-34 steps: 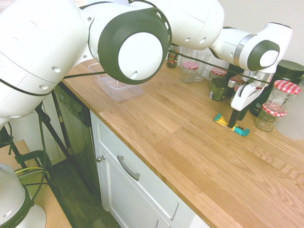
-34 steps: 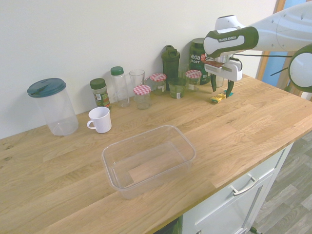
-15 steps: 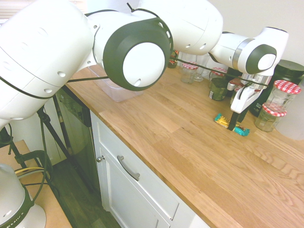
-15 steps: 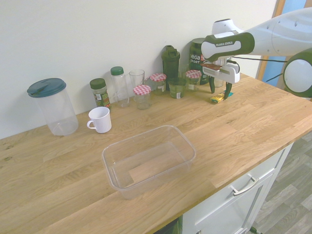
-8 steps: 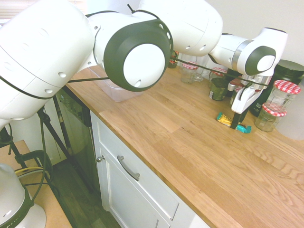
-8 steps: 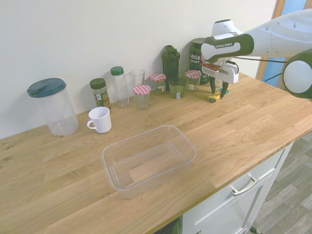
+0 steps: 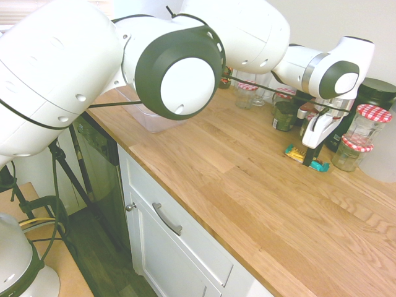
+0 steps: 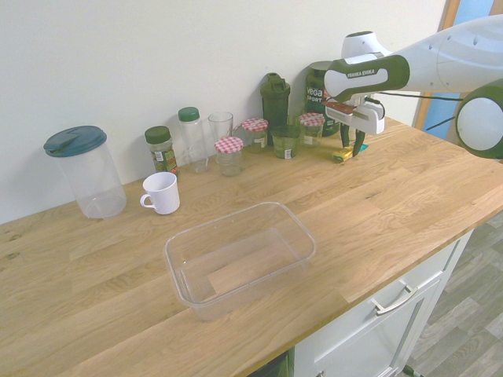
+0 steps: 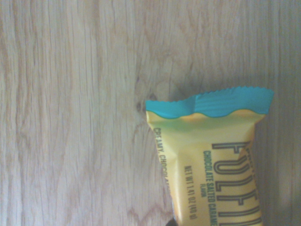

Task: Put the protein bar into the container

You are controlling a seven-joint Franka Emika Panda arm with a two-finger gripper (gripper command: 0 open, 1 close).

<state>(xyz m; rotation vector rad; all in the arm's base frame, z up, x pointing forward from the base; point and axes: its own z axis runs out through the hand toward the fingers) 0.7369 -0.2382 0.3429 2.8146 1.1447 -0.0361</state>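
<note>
The protein bar point(image 7: 307, 160), yellow with teal ends, lies low on the wooden counter near the jars at the wall. It also shows small in the second exterior view, protein bar point(image 8: 343, 155). My gripper point(image 7: 309, 156) points straight down with its dark fingers shut on the bar's middle; the gripper point(image 8: 350, 149) shows the same from the other side. The wrist view shows one teal end and the yellow wrapper of the bar point(image 9: 211, 155) over wood grain. The clear container point(image 8: 306, 242) stands empty far from the bar near the counter's front edge, and the container point(image 7: 151, 117) is partly hidden behind the arm.
Jars with red-checked lids point(image 7: 372, 119) point(image 7: 351, 152) stand just behind the bar. Along the wall are a dark shaker bottle point(image 8: 275, 100), a dark tub point(image 8: 317, 88), more jars point(image 8: 229, 154), a white mug point(image 8: 161, 192) and a clear pitcher point(image 8: 85, 171).
The fingers have closed from wide open onto the bar. The bar has shifted slightly toward the wall and jars.
</note>
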